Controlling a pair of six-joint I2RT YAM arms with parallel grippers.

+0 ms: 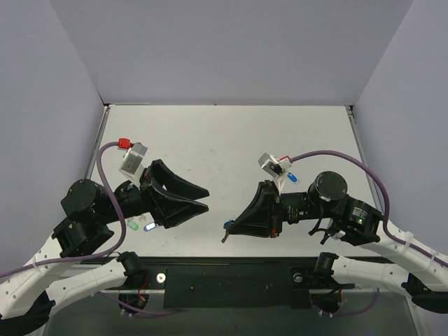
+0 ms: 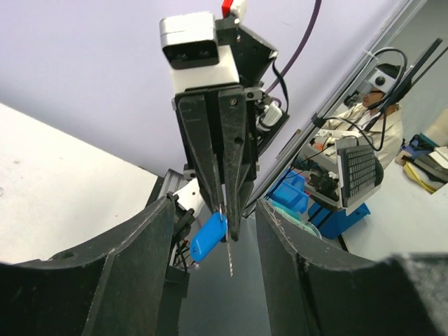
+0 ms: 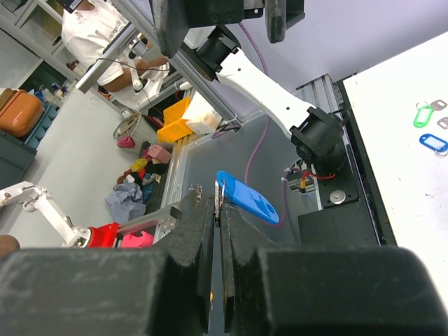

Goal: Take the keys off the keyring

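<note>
**Blue-tagged key pinched in the right pincer, left pincer gaping**

The right pincer is pressed together on the blue-tagged key. It grips the metal key itself, and the plastic tag sticks out sideways from between the fingers. In the left wrist view a thin silver strip hangs straight down below the tag. This is the key seen edge-on.

The left pincer stands wide apart with nothing in it. It faces the right one across a gap, near the front edge of the desk.

Beside the left arm a green key tag and a second blue tag lie on the desk, just beside each other. Small grey bits lie near them, too small to identify.
</note>
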